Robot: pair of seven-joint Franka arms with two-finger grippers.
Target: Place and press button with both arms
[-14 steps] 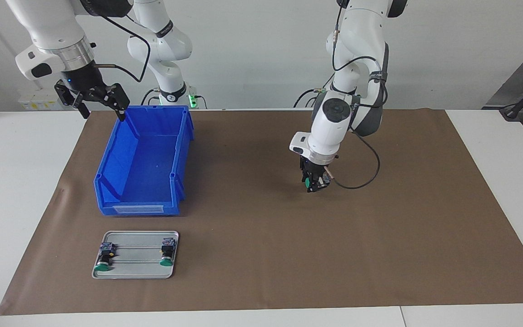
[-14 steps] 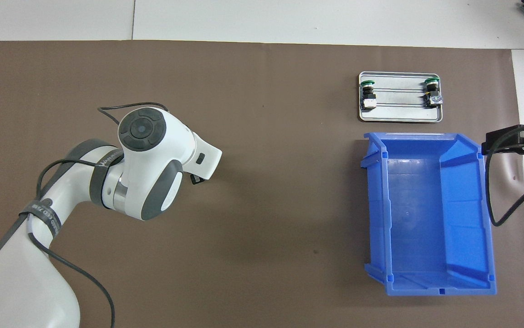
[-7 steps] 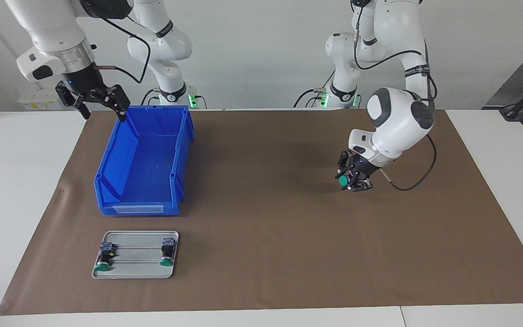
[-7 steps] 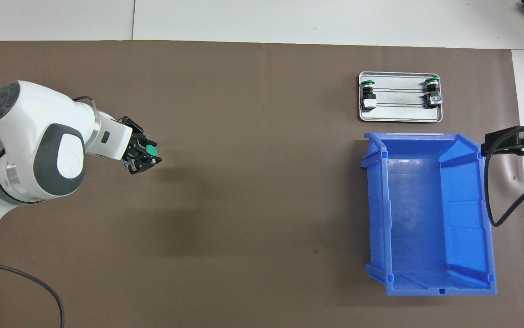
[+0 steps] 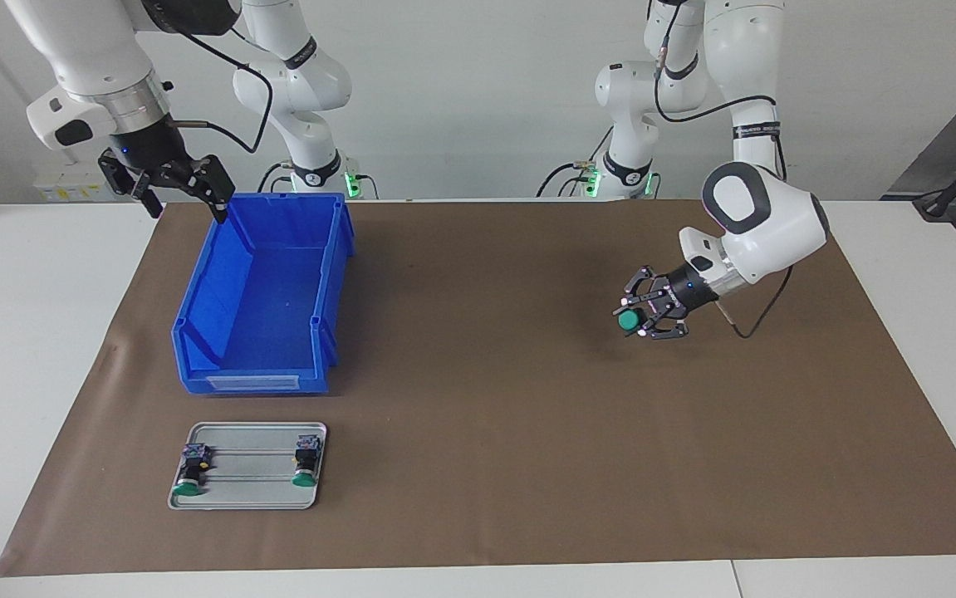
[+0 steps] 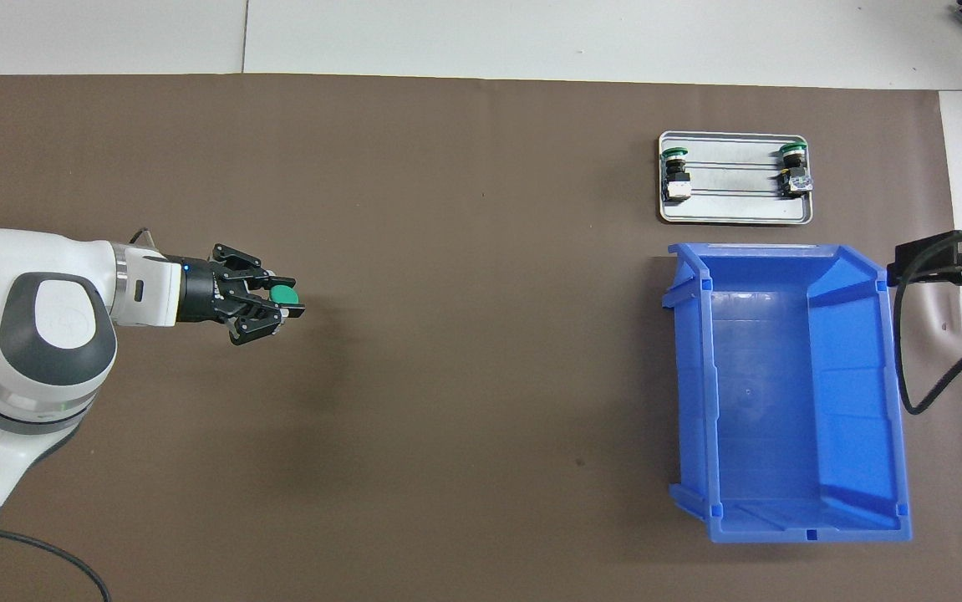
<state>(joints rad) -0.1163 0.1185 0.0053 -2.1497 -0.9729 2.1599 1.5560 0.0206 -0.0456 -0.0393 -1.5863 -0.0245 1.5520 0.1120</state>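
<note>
My left gripper [image 5: 637, 319] [image 6: 287, 302] is shut on a button [image 5: 629, 320] [image 6: 284, 293]. It hangs over the brown mat toward the left arm's end of the table. The hand slants down and points at the table's middle, with the button's green cap at its tip. My right gripper [image 5: 187, 206] [image 6: 898, 266] waits open in the air, over the blue bin's end nearest the tray. Two more buttons [image 5: 188, 475] [image 5: 305, 467] [image 6: 674, 165] [image 6: 794, 162] lie on a small metal tray [image 5: 249, 492] [image 6: 735, 214].
An empty blue bin [image 5: 253, 382] [image 6: 790, 528] stands on the mat toward the right arm's end. The tray lies just past its open front, farther from the robots. Brown mat [image 5: 486, 432] [image 6: 464, 401] covers most of the white table.
My left arm swung toward its own end of the table with the button. Its wrist turned from pointing down to a slant. The right arm stayed still.
</note>
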